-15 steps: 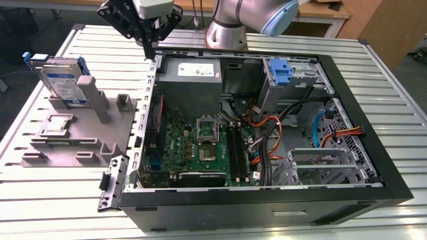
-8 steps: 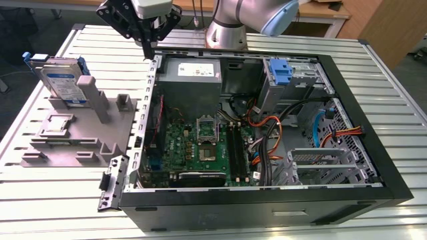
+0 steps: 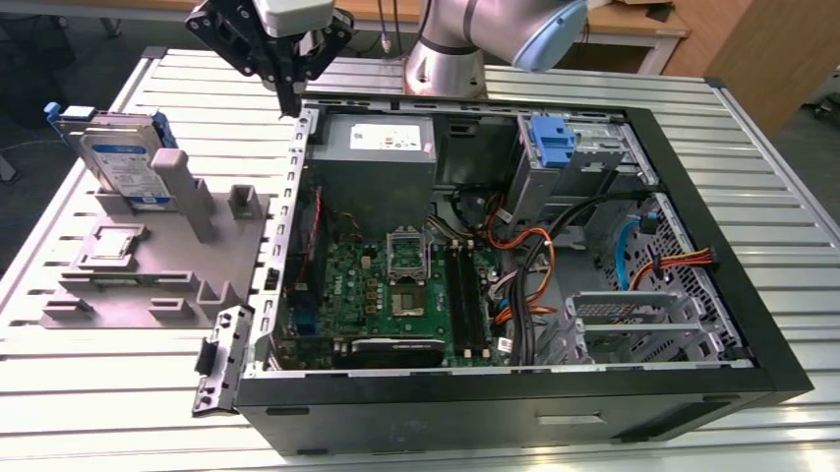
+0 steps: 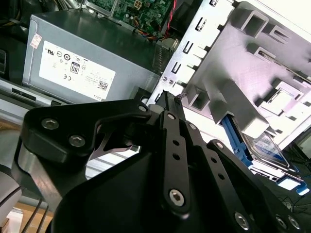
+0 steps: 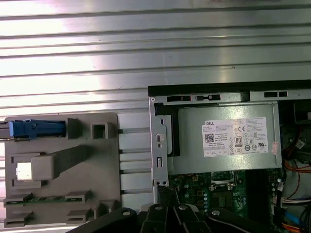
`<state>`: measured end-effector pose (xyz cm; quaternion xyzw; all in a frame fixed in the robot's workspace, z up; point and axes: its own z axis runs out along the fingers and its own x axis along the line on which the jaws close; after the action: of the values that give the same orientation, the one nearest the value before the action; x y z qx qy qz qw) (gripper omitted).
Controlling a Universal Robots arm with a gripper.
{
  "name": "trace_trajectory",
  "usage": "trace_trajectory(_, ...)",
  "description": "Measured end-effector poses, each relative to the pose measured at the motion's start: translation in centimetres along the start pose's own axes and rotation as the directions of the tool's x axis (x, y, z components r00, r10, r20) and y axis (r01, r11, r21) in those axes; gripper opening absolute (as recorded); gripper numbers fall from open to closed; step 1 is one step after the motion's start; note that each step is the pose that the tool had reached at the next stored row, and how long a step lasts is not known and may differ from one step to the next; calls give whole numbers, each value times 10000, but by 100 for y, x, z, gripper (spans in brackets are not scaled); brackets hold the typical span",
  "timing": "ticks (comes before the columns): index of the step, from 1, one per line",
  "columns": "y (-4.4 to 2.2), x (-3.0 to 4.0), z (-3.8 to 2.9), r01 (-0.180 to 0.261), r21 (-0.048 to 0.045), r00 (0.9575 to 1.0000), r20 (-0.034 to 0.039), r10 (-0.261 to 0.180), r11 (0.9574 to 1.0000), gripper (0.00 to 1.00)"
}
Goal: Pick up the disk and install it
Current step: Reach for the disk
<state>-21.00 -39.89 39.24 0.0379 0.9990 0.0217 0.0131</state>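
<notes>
The disk [image 3: 121, 157], silver-grey with a white-and-blue label and a blue carrier frame, stands on edge in a grey fixture [image 3: 157, 265] at the exterior view's left. It is also seen edge-on in the first wrist view [image 5: 36, 128] and behind the fixture's posts in the second wrist view [image 4: 265, 145]. My black gripper [image 3: 286, 106] hangs above the back left corner of the open computer case [image 3: 735, 324], to the right of the disk and apart from it. Its fingers [image 4: 167, 99] meet at the tips with nothing between them; in the first wrist view the gripper [image 5: 164, 193] sits over the case's edge.
The grey power-supply box [image 3: 374, 147] with a white sticker lies in the case just below the gripper. A green motherboard [image 3: 393, 285], orange and blue cables [image 3: 532, 265] and a blue bracket [image 3: 552, 143] in a drive bay fill the case. Ribbed metal table [image 3: 118, 413] all around.
</notes>
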Motion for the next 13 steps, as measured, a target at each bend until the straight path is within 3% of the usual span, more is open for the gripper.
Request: trace_trajectory(13, -2, 29, -1, -1, 0, 10000, -1, 1, 10000, 10)
